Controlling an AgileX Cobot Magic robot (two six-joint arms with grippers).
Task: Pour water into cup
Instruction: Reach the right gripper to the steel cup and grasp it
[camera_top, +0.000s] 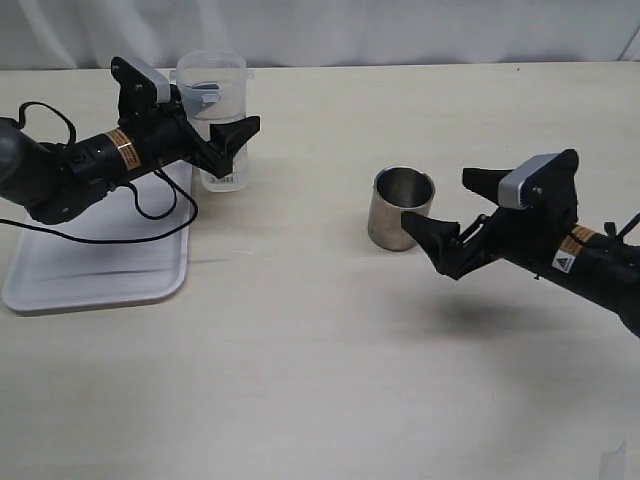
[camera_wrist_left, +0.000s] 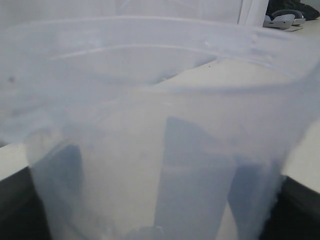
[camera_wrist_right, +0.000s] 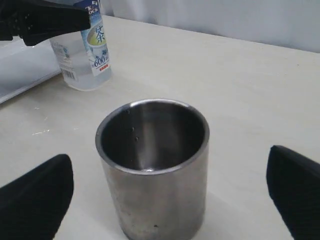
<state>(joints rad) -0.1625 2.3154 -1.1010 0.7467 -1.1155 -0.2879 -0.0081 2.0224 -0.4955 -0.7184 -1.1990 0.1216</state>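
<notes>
On my pale table (camera_top: 320, 380), a white plastic tray (camera_top: 90, 270) lies at the left. My left gripper (camera_top: 228, 130) reaches out nearly level, jaws closed around the upright clear beaker (camera_top: 212, 70). Its label (camera_wrist_right: 95, 37) reads "600" beside a barcode. My right gripper (camera_top: 435, 197) spreads wide, flanking the cylindrical brushed-steel cup (camera_top: 402, 208), which stands mid-table and touches neither finger.

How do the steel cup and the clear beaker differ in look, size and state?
The cup is opaque steel; the beaker is clear plastic. The beaker is taller than the cup. The beaker bears a label; the cup is plain. The left end effector straddles the beaker; the cup stands free. Both stand upright.
</notes>
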